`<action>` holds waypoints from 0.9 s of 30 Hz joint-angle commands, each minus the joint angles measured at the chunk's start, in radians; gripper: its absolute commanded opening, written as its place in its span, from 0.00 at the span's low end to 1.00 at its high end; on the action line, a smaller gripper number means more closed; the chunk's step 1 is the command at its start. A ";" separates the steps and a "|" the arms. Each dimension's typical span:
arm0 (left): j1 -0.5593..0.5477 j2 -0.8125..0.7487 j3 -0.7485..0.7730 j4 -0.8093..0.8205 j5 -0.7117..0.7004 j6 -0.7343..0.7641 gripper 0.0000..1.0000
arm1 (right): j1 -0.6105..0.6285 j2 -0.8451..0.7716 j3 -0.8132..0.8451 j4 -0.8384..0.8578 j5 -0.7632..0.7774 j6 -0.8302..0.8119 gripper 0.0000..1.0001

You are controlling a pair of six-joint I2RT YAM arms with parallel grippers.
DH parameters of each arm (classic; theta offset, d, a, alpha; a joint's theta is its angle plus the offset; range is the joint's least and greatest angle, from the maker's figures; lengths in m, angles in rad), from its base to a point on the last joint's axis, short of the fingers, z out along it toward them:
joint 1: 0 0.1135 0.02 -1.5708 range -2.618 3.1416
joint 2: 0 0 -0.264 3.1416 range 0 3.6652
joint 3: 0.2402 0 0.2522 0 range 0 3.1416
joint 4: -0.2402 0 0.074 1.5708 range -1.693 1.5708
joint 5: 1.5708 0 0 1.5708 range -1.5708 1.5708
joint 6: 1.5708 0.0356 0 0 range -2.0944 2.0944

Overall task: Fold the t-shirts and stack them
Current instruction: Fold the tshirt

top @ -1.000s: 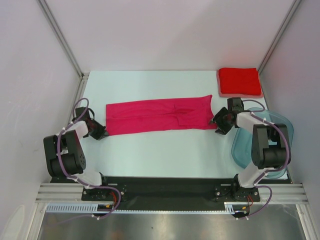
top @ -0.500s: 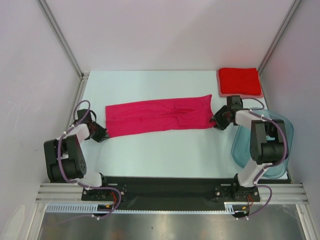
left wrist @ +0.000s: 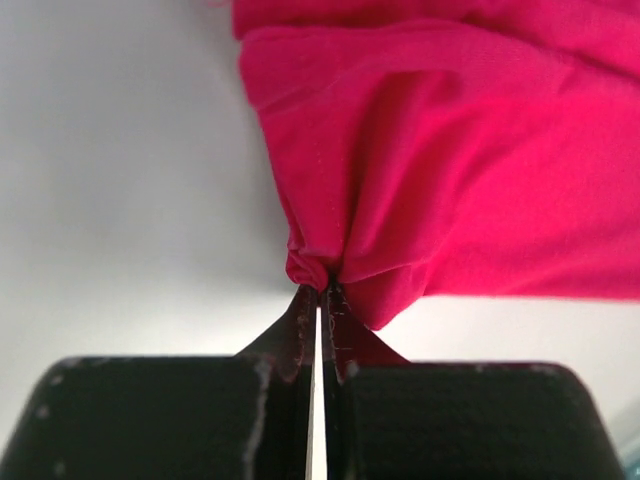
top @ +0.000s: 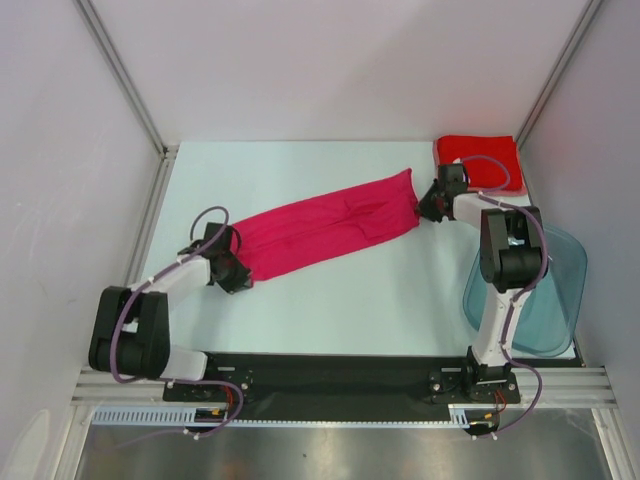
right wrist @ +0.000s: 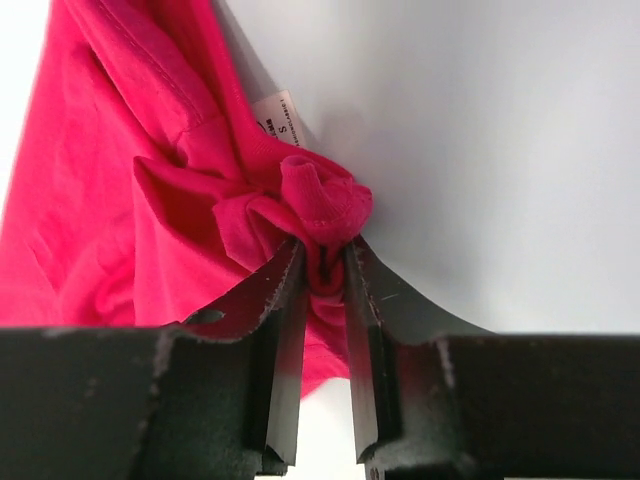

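Observation:
The magenta-pink t-shirt (top: 330, 225) lies as a long folded strip, slanting from near left to far right across the table. My left gripper (top: 237, 270) is shut on its near left end; the left wrist view shows the cloth (left wrist: 450, 170) bunched at the closed fingertips of the left gripper (left wrist: 320, 290). My right gripper (top: 422, 207) pinches the far right end. In the right wrist view a wad of cloth (right wrist: 130, 200) sits between the narrowed jaws of the right gripper (right wrist: 325, 255), beside a white size label (right wrist: 275, 118). The red t-shirt (top: 490, 160) rests folded at the back right.
A translucent blue-grey tub (top: 545, 300) stands at the right edge, beside the right arm. White walls with metal frame posts close in the table on the left, back and right. The arms' black base rail runs along the near edge.
The right gripper closed on the shirt's right end and moved it toward the back. The left gripper carried its end rightward and nearer. The strip went from level to slanted.

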 commanded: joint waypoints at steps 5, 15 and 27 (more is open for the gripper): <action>-0.173 -0.155 -0.257 -0.071 -0.015 -0.183 0.00 | 0.034 0.208 0.252 0.168 0.078 -0.091 0.26; -0.530 -0.152 -0.227 0.012 0.065 -0.301 0.01 | 0.062 0.481 0.629 0.160 0.061 -0.050 0.28; -0.805 -0.029 -0.058 0.092 0.200 -0.290 0.25 | 0.054 0.679 1.033 -0.050 -0.045 -0.025 0.43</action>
